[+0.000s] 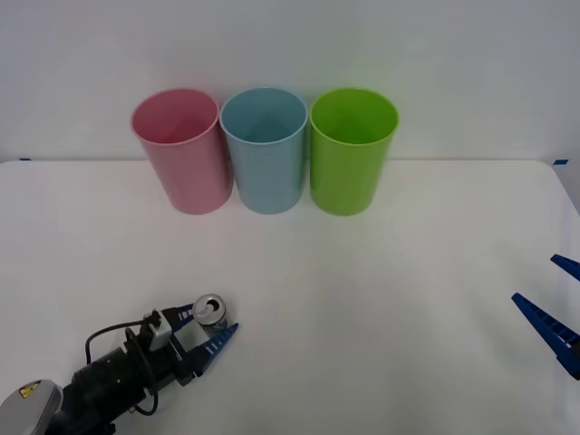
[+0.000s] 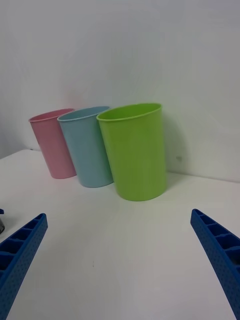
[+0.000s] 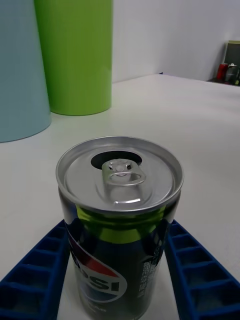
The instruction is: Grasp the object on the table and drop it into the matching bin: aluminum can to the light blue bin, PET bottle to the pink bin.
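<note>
I have the left gripper (image 1: pixel 210 329) around the upright aluminum can (image 1: pixel 210 310) on the table (image 1: pixel 381 272), fingers at its sides; the right gripper (image 1: pixel 555 304) idles spread wide.

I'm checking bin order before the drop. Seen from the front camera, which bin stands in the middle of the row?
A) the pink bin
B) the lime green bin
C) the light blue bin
C: the light blue bin stands between the pink bin on its left and the lime green bin on its right.
</note>
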Controlling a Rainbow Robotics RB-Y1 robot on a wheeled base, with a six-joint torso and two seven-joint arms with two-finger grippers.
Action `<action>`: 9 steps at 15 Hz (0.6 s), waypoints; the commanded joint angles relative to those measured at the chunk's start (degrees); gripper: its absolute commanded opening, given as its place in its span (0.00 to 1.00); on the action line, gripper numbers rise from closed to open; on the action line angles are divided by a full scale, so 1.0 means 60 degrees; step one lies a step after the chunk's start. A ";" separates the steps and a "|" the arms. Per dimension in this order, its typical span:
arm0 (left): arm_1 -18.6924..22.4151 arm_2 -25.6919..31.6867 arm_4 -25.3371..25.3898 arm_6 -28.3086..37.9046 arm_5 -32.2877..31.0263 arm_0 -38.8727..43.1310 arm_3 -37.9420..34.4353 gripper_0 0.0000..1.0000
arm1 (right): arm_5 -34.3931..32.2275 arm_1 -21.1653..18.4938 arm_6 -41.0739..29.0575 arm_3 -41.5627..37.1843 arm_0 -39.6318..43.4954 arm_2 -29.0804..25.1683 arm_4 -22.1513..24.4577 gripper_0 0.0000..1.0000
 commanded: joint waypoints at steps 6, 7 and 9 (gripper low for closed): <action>0.0000 0.0070 0.0112 -0.0001 -0.0048 0.0047 -0.0003 0.00 | 0.0000 0.0000 0.0000 0.0000 0.0000 0.0000 0.0000 1.00; 0.0000 0.0143 0.0112 0.0014 -0.0107 0.0047 -0.0003 0.00 | 0.0000 0.0000 0.0000 0.0000 0.0000 0.0000 0.0000 1.00; 0.0030 0.0392 0.0127 0.0014 -0.0297 0.0077 -0.0003 0.00 | 0.0000 0.0000 0.0000 0.0000 0.0000 0.0000 0.0000 1.00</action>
